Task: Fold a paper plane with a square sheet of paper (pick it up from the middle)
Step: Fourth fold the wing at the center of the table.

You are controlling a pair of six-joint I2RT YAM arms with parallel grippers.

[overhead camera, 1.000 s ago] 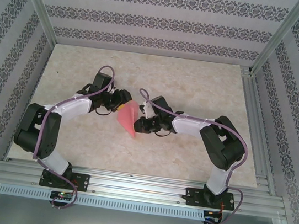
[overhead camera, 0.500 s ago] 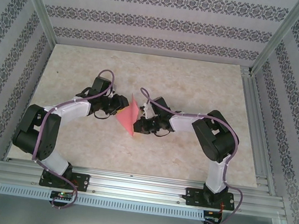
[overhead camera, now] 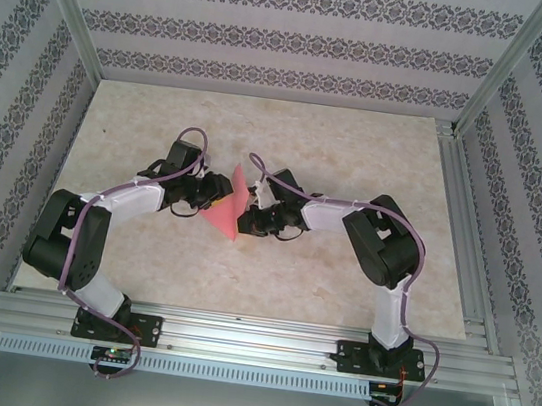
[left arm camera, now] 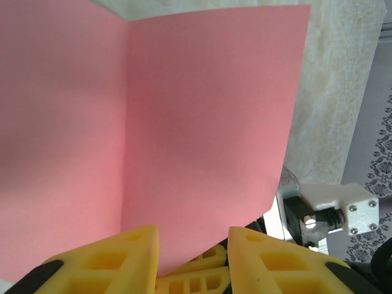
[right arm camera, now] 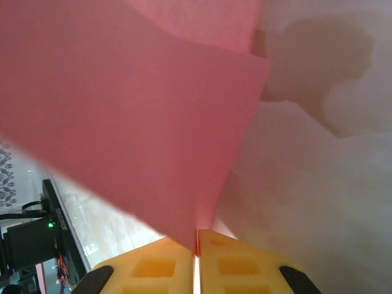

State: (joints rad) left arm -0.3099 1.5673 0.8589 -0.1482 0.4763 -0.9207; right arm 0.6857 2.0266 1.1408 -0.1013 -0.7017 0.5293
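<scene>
The square sheet of thin pink-red paper point(overhead camera: 229, 207), creased once, hangs above the pale marbled desk point(overhead camera: 358, 155), with the right end effector point(right arm camera: 196, 240) clamped shut on its edge. The left end effector point(left arm camera: 193, 245) stands partly open around the sheet's lower edge. It should pinch squarely beside the crease, both layers aligned, or the fold will likely skew.

Top camera looks down from behind; wrist cameras face the sheet point(overhead camera: 227, 209) closely, seemingly from opposite sides.

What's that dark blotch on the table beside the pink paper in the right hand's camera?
Right wrist view: that's a soft-edged shadow on the table, beside the paper. Left wrist view: the paper is so close it looks slightly blurry.
</scene>
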